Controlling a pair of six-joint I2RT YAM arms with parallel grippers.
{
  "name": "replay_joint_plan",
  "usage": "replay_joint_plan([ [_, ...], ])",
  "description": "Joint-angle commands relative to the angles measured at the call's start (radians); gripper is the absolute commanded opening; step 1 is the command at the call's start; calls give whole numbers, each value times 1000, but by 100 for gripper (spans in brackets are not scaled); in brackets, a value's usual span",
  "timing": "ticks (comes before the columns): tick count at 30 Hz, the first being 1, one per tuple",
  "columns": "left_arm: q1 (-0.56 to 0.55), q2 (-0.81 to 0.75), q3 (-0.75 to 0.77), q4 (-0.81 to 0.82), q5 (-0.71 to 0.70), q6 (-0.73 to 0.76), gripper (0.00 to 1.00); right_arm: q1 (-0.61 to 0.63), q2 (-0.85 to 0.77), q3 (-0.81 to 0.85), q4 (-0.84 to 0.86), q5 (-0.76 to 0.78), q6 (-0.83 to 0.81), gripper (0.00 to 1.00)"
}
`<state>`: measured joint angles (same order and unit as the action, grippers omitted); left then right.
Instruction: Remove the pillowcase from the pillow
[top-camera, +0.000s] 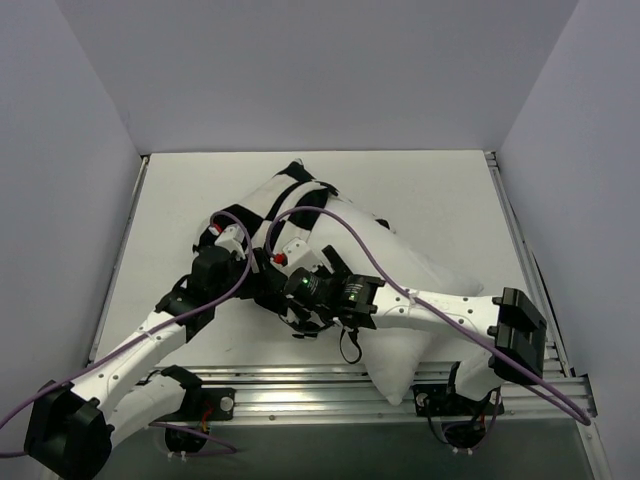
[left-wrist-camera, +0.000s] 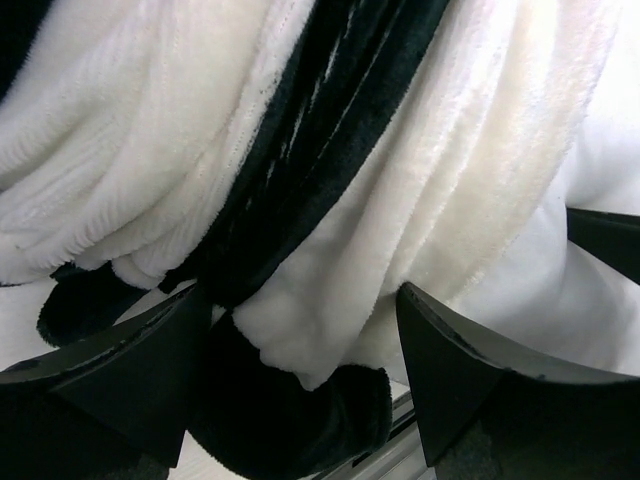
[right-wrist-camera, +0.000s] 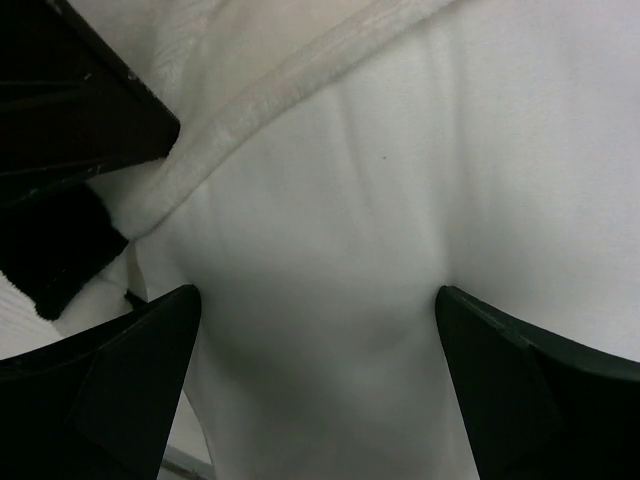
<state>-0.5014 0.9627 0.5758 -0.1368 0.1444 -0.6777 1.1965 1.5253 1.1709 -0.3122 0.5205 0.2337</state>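
The plain white pillow (top-camera: 405, 275) lies slanted across the table, with its near corner over the front rail. The black-and-white pillowcase (top-camera: 292, 192) is bunched at its far left end. My left gripper (top-camera: 243, 252) is closing on a thick bunch of the pillowcase (left-wrist-camera: 330, 200); plush folds fill the gap between the jaws in the left wrist view (left-wrist-camera: 300, 300). My right gripper (top-camera: 292, 285) is at the pillow's left edge and is closing on the pillow (right-wrist-camera: 450, 150); smooth white cloth bulges between its jaws in the right wrist view (right-wrist-camera: 315, 300). The pillowcase hem (right-wrist-camera: 250, 110) crosses above.
A metal rail (top-camera: 300, 385) runs along the table's near edge. Grey walls (top-camera: 70, 200) close in the left, back and right sides. Purple cables (top-camera: 350, 240) loop over both arms and across the pillow. The two wrists are close together.
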Motion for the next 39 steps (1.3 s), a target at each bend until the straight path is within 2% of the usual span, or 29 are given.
replay_joint_plan([
  [1,-19,33,-16,103,20,-19,82,-25,64,-48,12,58,30,98],
  [3,-22,54,-19,108,1,-13,75,-28,93,-59,18,61,33,96],
  [6,-26,94,-21,112,-9,-3,59,-34,121,-63,18,78,44,82],
  [7,-28,106,-19,112,-22,0,52,-40,124,-68,19,85,46,69],
  [8,-28,110,-16,112,-28,1,44,-44,124,-71,18,87,49,63],
  [9,-29,111,-11,105,-34,3,28,-46,122,-73,16,87,53,55],
  [10,-28,110,-8,98,-51,1,20,-49,119,-79,15,91,56,33],
  [12,-28,102,19,57,-74,4,3,-58,98,-85,7,93,64,11],
  [13,-28,91,30,37,-83,4,2,-61,87,-86,-10,99,75,0],
  [16,-22,64,91,-59,-188,24,2,-75,36,-88,-62,90,95,0],
  [20,18,54,196,-229,-409,43,2,-80,-74,-82,-171,84,144,0],
  [24,64,53,249,-282,-563,30,2,-93,-299,-53,-301,50,170,0],
  [29,155,103,262,-251,-594,-14,2,-156,-546,27,-375,-42,153,0],
  [35,222,269,301,-182,-597,-39,3,-179,-639,92,-452,-119,144,0],
  [39,257,419,341,-130,-565,-43,5,-181,-663,40,-378,-270,144,0],
])
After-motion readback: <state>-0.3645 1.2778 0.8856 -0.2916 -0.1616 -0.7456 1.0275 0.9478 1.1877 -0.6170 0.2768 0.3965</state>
